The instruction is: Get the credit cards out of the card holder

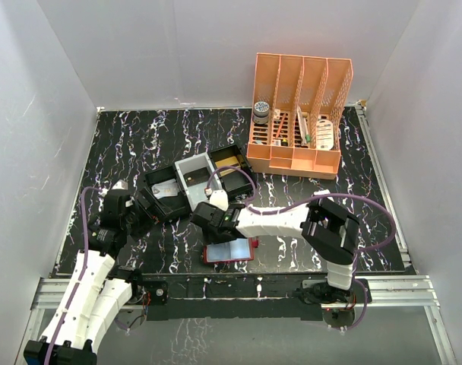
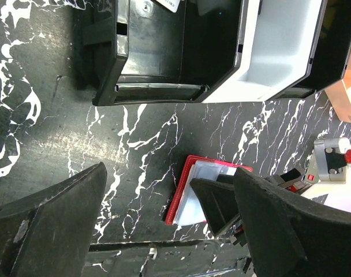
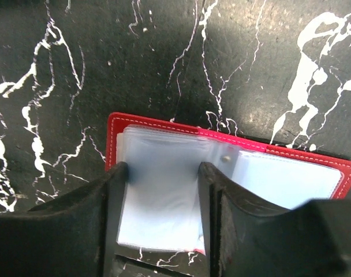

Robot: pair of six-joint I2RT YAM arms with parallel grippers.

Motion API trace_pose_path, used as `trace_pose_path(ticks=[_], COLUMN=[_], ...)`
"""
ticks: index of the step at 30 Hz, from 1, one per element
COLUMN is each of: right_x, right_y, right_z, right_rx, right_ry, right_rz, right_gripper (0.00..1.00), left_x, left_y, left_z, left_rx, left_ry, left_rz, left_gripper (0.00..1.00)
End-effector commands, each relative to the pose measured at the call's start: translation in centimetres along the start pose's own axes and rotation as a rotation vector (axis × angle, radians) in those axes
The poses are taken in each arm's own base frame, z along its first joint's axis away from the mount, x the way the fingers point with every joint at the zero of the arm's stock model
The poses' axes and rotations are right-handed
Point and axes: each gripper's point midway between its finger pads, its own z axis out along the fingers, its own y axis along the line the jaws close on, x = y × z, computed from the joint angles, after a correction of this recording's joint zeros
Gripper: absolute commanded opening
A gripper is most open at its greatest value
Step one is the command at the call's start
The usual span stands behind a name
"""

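Marbled table [image 1: 140,137], black tray [image 1: 161,176] at mid-depth. The card holder [image 1: 229,251] lies open, sleeves up, at the near edge in front of the tray. Left gripper [image 2: 170,173] hangs spread wide, empty. Right gripper [image 3: 163,173] straddles the left clear sleeve [image 3: 164,150], jaws apart, nothing pinched. Credit cards indistinguishable inside the plastic; best nip a card edge alone and draw it out flat, lest the holder lift
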Motion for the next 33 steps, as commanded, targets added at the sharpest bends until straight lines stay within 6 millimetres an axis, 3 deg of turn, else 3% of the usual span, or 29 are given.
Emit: trace_pose_path(ticks=[1,4,11,20,26,33], right_x=[1.3,1.0,-0.3,-0.8,-1.7,-2.4], right_y=[-1.4,-1.0,2.0,2.0,2.4,2.0], right_z=[0.8,0.5,-1.8,-3.2,-4.5,-5.6], right_rx=[0.041,0.014,-0.251,-0.455,-0.576,-0.682], right_ry=[0.015,0.003,-0.053,-0.032,-0.038,-0.021], right_rz=[0.010,0.015,0.096,0.236,0.291,0.374], right_gripper=[0.42,0.36,0.24,0.10,0.07,0.08], left_x=[0.9,1.6,3.6,6.4,8.7,11.8], left_y=[-1.1,-1.8,-3.6,-4.7,-4.9,-6.9], left_z=[0.0,0.4,0.9,0.8,1.4,1.7], left_rx=[0.058,0.103,0.231,0.340,0.368,0.423], left_ry=[0.057,0.112,0.237,0.388,0.474,0.547], left_rz=[0.019,0.044,0.084,0.122,0.133,0.210], left_gripper=[0.90,0.90,0.84,0.66,0.61,0.65])
